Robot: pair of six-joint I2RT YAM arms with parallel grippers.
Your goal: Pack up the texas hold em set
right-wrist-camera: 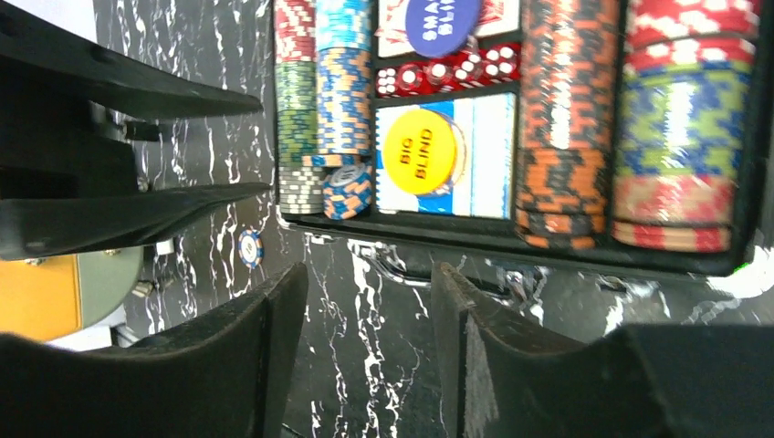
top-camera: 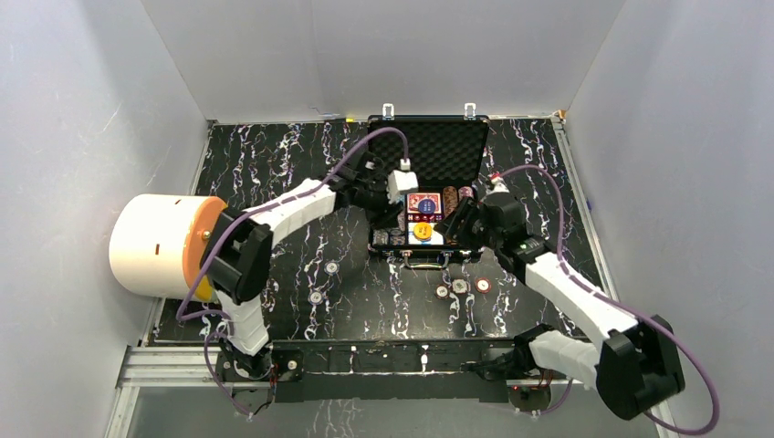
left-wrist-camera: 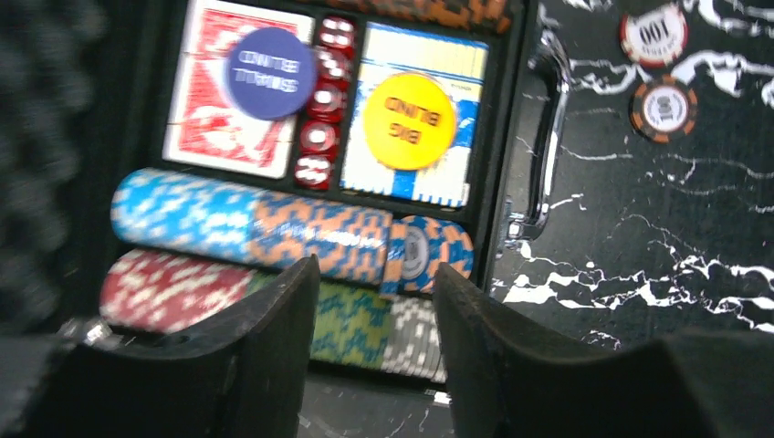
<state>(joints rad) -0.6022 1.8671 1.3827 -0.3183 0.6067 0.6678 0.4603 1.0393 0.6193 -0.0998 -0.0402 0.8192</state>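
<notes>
The black briefcase [top-camera: 438, 151] lies open at the back middle, foam lid up. Its tray holds rows of multicoloured poker chips [left-wrist-camera: 246, 224], a red card deck [left-wrist-camera: 214, 137] under a blue small-blind button [left-wrist-camera: 269, 71], several red dice [left-wrist-camera: 319, 119] and a yellow big-blind button [left-wrist-camera: 408, 120]. One orange-blue chip [left-wrist-camera: 415, 251] leans at a row's end. My left gripper [left-wrist-camera: 376, 274] is open and empty, over the chip rows at the tray's left side [top-camera: 400, 212]. My right gripper [right-wrist-camera: 370, 274] is open and empty over the tray's right side.
Loose chips [top-camera: 460, 286] lie on the table in front of the case and further left [top-camera: 315, 297]. One blue-white chip [right-wrist-camera: 250, 246] shows in the right wrist view. The big white drum with orange face [top-camera: 160, 245] stands at the left edge. White walls enclose the table.
</notes>
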